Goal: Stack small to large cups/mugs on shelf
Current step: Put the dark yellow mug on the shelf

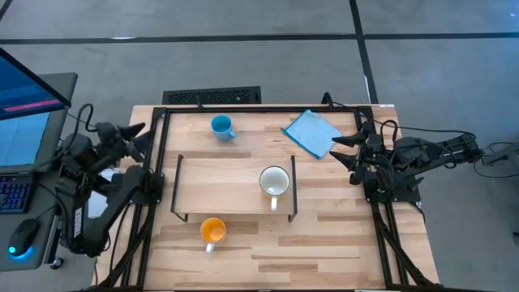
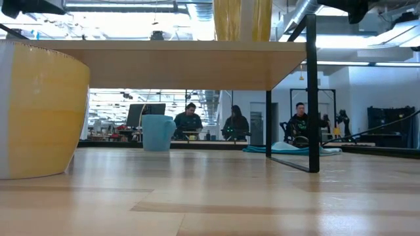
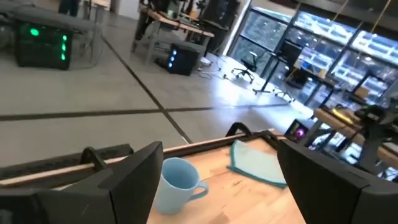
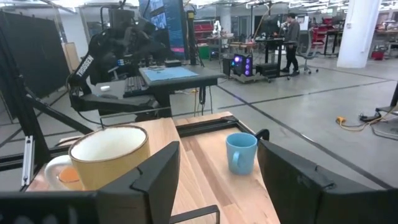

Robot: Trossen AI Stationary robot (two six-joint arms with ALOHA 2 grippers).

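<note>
One of three mugs is in place: the white mug (image 1: 275, 182) stands upright on the shelf (image 1: 219, 182), toward its right end, handle pointing to the near edge. The blue mug (image 1: 221, 126) sits on the counter (image 1: 340, 235) behind the shelf, and the orange mug (image 1: 212, 231) on the counter in front of it, just beside the shelf's front edge; both remain to be lifted up and set in order of size. Neither arm is at work. The left gripper (image 1: 139, 136) hangs off the counter's left edge, fingers apart and empty; the right gripper (image 1: 347, 150) waits at the right edge near a blue cloth (image 1: 312, 132), only partly open and holding nothing. The counter is pale wood planks in a black frame. Beyond it lies a grey floor with dark seams, and a lab with desks and monitors where, as far as the low view shows, three people (image 2: 234, 123) sit.
</note>
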